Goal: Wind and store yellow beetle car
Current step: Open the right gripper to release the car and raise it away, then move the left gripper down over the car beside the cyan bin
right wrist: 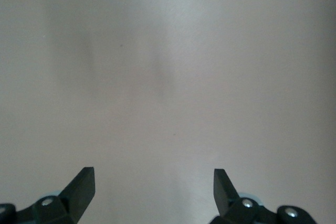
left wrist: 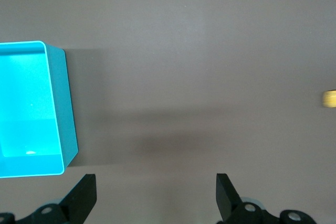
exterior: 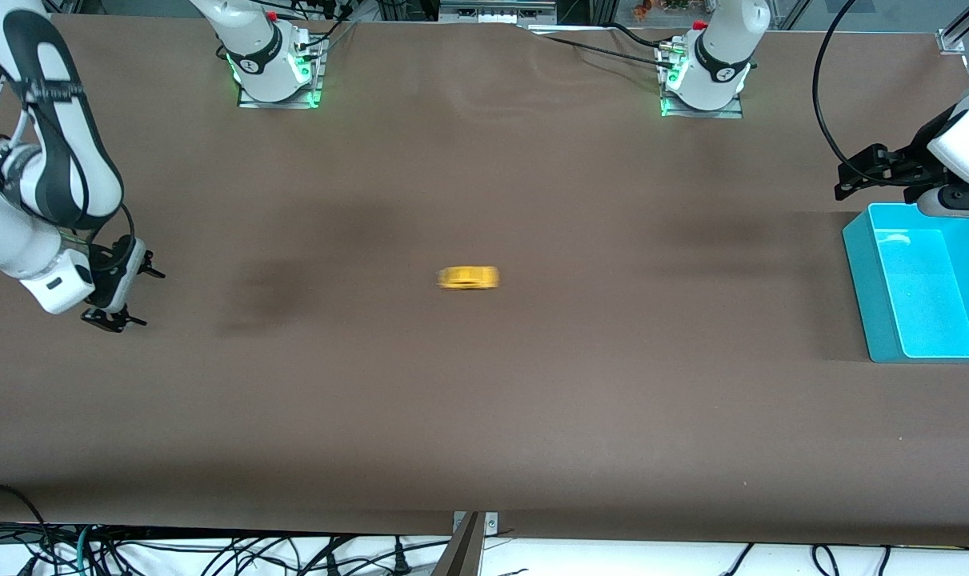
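at the right arm's end of the table: the right gripper (exterior: 116, 290) hangs low over bare brown table (exterior: 484, 416), its fingers spread wide apart and holding nothing; the right wrist view shows only tabletop between the two fingertips (right wrist: 84, 179).
mid-table: the yellow beetle car (exterior: 468, 278) rolls alone across the mat, well apart from both grippers and from the bin, roughly midway between the two arms' ends.
at the left arm's end: a turquoise bin (exterior: 868, 280), open-topped and apparently empty, stands on the table; the left gripper (exterior: 856, 176) hovers high above its rim on the side toward the robot bases, fingers apart and empty.
handling, a judgement: the car looks light, rigid and smooth-shelled, likely slippery on its rounded roof, and free to roll on its wheels; the surest hold seems to be across the flat flanks, between the wheels, with a gentle squeeze.
task stage, a judgement: winding looks done, storing does not; the car is outside the bin.
hard to make out: the car is smeared into a yellow streak in the front view, so windows, wheels and heading cannot be read; the left wrist view catches only a cut-off yellow sliver (left wrist: 329, 99) at its edge.
cut off: the bin runs out of frame, and part of the left arm with it.
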Motion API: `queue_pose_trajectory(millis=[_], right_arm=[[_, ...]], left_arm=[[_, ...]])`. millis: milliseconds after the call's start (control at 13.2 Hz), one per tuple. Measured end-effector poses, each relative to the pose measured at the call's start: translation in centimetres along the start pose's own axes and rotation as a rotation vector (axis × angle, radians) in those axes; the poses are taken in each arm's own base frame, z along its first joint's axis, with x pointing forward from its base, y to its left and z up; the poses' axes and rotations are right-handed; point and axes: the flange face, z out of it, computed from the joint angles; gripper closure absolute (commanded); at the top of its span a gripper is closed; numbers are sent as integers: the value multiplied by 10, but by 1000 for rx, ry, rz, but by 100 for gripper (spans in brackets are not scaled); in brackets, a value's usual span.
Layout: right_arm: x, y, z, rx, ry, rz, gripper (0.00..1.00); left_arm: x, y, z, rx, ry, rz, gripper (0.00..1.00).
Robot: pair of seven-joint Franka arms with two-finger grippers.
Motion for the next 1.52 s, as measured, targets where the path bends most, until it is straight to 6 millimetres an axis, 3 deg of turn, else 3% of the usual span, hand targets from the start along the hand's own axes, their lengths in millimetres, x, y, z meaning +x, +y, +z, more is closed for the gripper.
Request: queue_pose_trajectory(millis=[227,909,1515], right_arm=[[43,-5,-54,-44,-42,39,0],[96,-25,-159,-60,-62,289,0],[123,-61,-222,-36,-90,902,0]], left_arm=[[0,0,0,0,0,0,0],[0,0,0,0,0,0,0],[0,0,0,0,0,0,0]])
